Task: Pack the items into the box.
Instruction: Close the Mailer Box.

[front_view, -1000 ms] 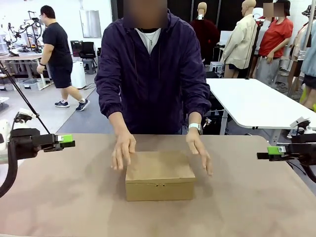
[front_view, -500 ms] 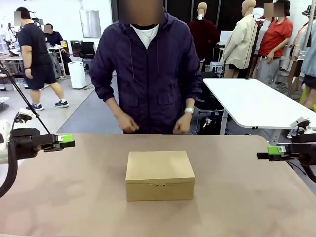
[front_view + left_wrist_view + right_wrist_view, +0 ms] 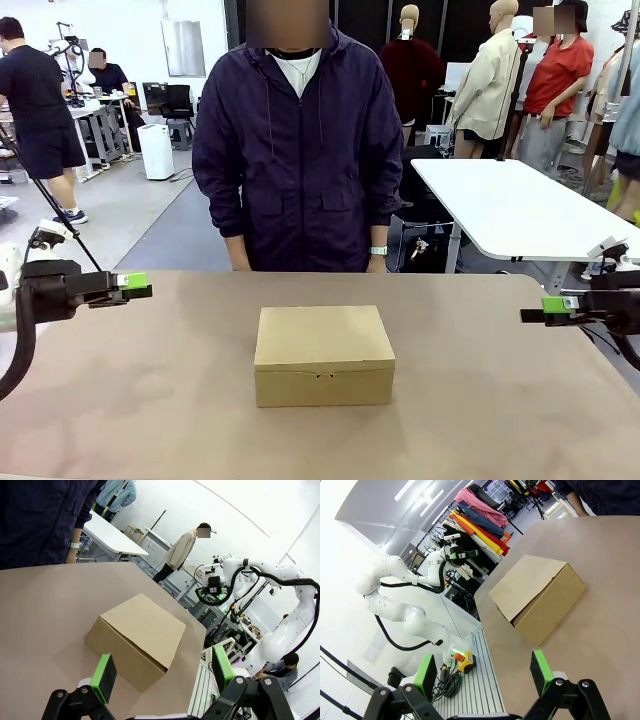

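Box: the brown cardboard box [image 3: 324, 353] with its flap lid shut sits on the tan table [image 3: 120, 400], between the two grippers and well apart from both.
Left gripper [image 3: 162, 672]: open, holding nothing.
Right gripper [image 3: 484, 672]: open, holding nothing.
Good way: judged from here, the lid is down, so packing looks done; both grippers should keep clear.
Hidden: the box inside, so the items can't be checked.

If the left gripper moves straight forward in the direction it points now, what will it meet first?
Probably the cardboard box. In the left wrist view the box lies ahead between the open fingers of the left gripper, with bare table before it. In the front view the gripper sits higher than the box, so it might pass above.
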Motion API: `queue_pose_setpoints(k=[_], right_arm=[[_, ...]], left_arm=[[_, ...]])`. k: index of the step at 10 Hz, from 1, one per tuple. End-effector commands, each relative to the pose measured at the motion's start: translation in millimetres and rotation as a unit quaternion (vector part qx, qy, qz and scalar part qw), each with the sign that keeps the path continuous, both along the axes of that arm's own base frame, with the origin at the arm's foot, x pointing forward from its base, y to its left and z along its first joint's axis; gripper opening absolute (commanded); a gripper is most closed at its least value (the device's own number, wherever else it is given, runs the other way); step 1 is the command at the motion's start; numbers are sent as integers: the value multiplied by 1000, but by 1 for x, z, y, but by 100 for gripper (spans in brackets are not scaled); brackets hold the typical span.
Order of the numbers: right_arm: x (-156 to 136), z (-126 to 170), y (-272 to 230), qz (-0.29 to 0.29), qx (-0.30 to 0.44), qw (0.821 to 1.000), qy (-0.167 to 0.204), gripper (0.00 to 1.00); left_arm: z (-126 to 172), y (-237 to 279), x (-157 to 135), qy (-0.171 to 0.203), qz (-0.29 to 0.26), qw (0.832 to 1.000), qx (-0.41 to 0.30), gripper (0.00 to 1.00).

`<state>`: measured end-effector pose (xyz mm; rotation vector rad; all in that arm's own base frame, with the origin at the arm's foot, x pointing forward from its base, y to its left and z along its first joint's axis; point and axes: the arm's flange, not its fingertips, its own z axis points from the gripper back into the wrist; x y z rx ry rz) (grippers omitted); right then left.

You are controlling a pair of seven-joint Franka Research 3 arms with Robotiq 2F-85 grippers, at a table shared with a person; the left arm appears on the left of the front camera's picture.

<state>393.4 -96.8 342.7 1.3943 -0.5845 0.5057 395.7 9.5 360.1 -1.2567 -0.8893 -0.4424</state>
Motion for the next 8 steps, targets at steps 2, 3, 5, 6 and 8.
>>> queue_pose_setpoints(k=[2,3,5,6,8], right_arm=[[-1,5,1,4,0,1000,-5,100],[-1,5,1,4,0,1000,-5,100],[-1,5,1,4,0,1000,-5,100],[-1,5,1,4,0,1000,-5,100],[-1,5,1,4,0,1000,-5,100]], left_arm=[[2,-4,0,-8,7,1000,1,100],[2,-4,0,-8,7,1000,1,100],[2,-4,0,-8,7,1000,1,100],[2,-4,0,-8,7,1000,1,100],[2,-4,0,-8,7,1000,1,100]])
